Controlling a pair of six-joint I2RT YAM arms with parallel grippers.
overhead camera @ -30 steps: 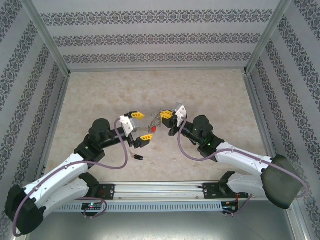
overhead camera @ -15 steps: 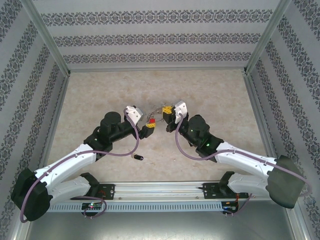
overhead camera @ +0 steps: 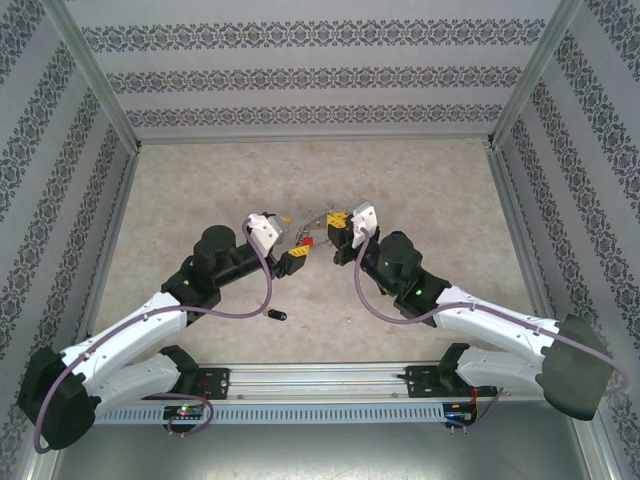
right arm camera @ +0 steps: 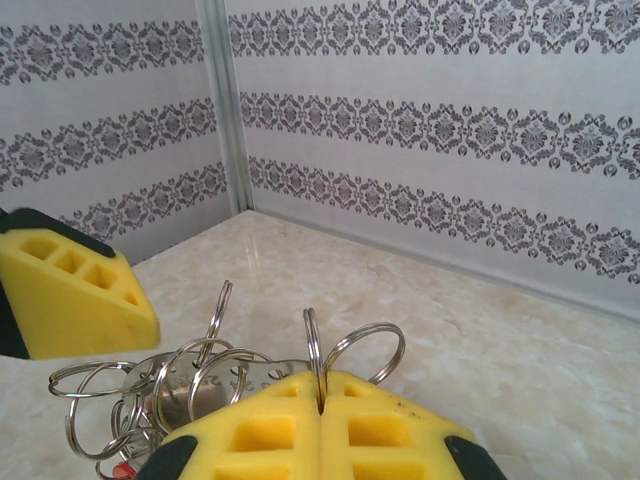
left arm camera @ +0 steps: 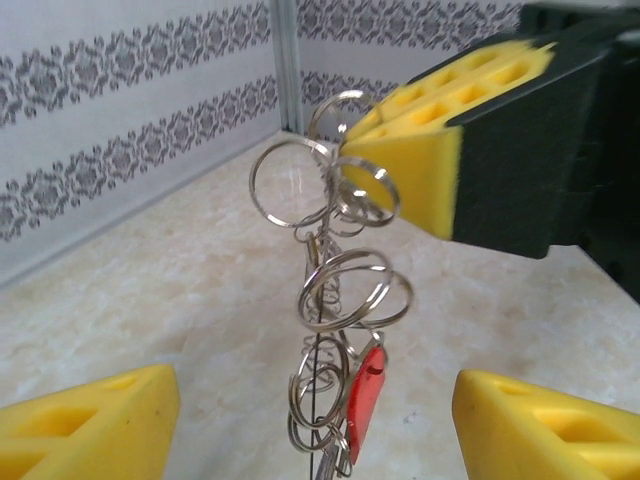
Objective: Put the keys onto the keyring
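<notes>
Beige marbled table [overhead camera: 200, 190], patterned walls: threading already begun.
Pinched in the right tool [overhead camera: 338, 222]: one large silvery wire keyring [left arm camera: 340, 290] with one red-headed key [left arm camera: 365, 400], hanging. Spread wide either side of it: the left tool [overhead camera: 290, 240]. Lying seemingly crosswise, well back toward the bases, nearest the left arm: one small black-headed, silver-bladed key [overhead camera: 277, 316].

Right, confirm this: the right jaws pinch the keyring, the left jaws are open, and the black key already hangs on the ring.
Wrong on one point: the top view shows the black key lying on the table, not hanging on the keyring. The right gripper does have its jaws pinched on the keyring, and the left gripper has open jaws.
</notes>
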